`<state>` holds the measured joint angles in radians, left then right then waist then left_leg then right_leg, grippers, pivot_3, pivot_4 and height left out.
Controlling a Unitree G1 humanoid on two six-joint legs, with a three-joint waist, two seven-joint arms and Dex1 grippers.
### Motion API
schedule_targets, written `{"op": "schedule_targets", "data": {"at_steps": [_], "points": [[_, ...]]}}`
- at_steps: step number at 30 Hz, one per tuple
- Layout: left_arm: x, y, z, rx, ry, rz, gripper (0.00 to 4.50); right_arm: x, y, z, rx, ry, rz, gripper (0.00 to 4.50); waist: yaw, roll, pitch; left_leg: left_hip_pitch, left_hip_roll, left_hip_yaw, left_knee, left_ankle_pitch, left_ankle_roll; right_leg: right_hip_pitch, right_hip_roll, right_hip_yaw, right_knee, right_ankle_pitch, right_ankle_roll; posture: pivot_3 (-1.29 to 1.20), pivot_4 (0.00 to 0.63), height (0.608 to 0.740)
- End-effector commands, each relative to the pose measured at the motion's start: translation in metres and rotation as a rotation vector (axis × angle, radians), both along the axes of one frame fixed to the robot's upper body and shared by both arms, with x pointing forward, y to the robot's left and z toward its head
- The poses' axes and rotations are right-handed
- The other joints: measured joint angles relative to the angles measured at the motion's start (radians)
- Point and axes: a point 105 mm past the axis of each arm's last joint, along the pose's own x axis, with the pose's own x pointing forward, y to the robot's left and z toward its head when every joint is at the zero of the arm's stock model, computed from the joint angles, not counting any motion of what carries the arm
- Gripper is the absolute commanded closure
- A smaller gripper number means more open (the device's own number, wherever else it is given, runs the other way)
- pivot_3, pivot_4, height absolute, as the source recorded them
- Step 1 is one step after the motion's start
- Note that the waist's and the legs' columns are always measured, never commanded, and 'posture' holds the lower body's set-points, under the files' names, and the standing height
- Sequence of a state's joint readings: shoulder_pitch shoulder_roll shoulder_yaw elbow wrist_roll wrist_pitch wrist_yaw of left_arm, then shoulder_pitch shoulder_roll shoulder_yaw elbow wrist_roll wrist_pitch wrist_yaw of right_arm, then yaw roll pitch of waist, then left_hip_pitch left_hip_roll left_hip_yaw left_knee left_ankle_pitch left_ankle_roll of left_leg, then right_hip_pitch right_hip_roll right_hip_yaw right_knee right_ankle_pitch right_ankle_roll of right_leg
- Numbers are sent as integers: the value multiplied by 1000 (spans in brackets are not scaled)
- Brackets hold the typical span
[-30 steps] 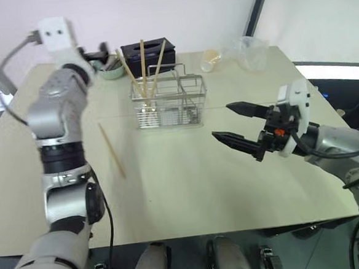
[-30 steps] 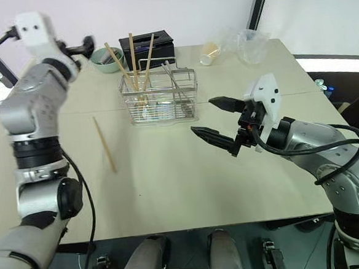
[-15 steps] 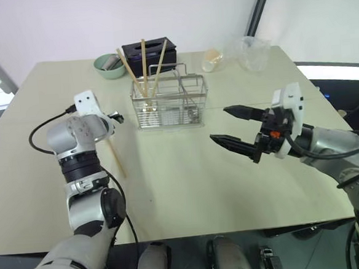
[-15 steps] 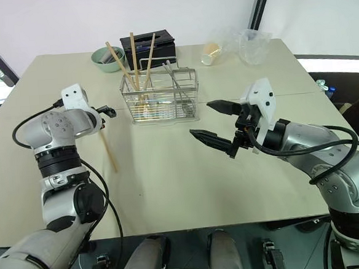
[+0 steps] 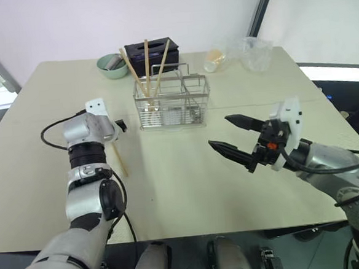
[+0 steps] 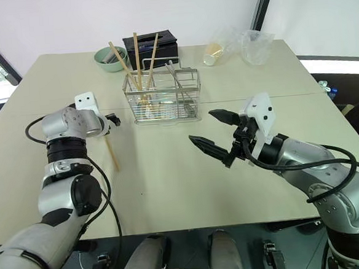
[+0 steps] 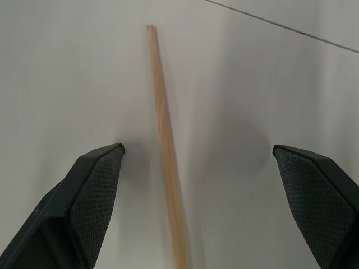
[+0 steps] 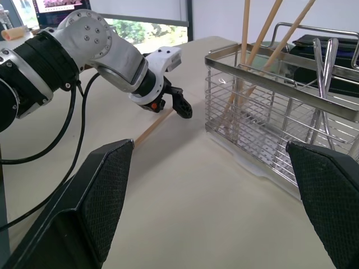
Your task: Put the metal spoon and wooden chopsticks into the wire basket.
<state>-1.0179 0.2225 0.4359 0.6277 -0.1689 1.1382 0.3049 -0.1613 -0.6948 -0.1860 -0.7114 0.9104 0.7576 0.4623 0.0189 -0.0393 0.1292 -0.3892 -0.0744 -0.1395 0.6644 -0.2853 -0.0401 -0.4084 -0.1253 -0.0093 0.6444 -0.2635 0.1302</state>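
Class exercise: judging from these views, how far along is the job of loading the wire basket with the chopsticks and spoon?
Done: three wooden chopsticks stand in the wire basket; metal cutlery there may include the spoon.
In hand: nothing; the left pincer is open astride the last chopstick on the table, and the right pincer is open and empty.
Left: grasping and basketing that chopstick.

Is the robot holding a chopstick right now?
No. Both tools are open and empty. The left tool straddles the chopstick lying on the table without gripping it; the right tool hangs in the air.
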Motion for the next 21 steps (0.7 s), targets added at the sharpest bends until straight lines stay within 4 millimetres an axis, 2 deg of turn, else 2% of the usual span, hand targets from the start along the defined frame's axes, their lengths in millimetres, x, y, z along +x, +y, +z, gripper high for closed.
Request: {"op": "schedule_targets", "data": {"at_steps": [1, 2, 9, 13, 18, 21], "points": [[4, -4, -2, -8, 0, -10, 570, -6, -2, 11, 6, -56, -14, 0, 0, 1, 0, 0, 0, 0, 0, 0, 0, 0, 0, 0, 0, 0, 0, 0, 150, 649], [4, -4, -3, -11, 1, -8, 963, -7, -3, 10, 2, -56, -17, 0, 0, 1, -1, 1, 0, 0, 0, 0, 0, 0, 0, 0, 0, 0, 0, 0, 150, 649], [6, -4, -2, -25, -5, 19, 4465, -6, -7, 11, 0, -53, -29, 0, 25, 1, -1, 1, 0, 0, 0, 0, 0, 1, 0, 0, 0, 0, 0, 0, 150, 649], [12, -4, 8, -4, -74, -4, 4465, -3, -8, 11, -2, -51, -29, 0, 23, 1, -1, 0, 0, 1, 0, 0, 0, 1, -1, 0, 0, 0, 0, 0, 150, 649], [18, 10, 25, 6, -149, 21, 4465, 3, -9, 13, 3, -52, -27, 0, 19, 0, 0, -1, 0, 1, 0, 0, 0, -1, -1, 0, 0, 0, 1, 0, 150, 649], [26, 18, 48, -35, -262, 57, 4465, 5, -10, 13, -4, -50, -15, 0, 19, 0, 0, -1, 0, 1, -1, 0, 0, -2, 0, 0, 0, 0, 1, 0, 150, 649]]}}
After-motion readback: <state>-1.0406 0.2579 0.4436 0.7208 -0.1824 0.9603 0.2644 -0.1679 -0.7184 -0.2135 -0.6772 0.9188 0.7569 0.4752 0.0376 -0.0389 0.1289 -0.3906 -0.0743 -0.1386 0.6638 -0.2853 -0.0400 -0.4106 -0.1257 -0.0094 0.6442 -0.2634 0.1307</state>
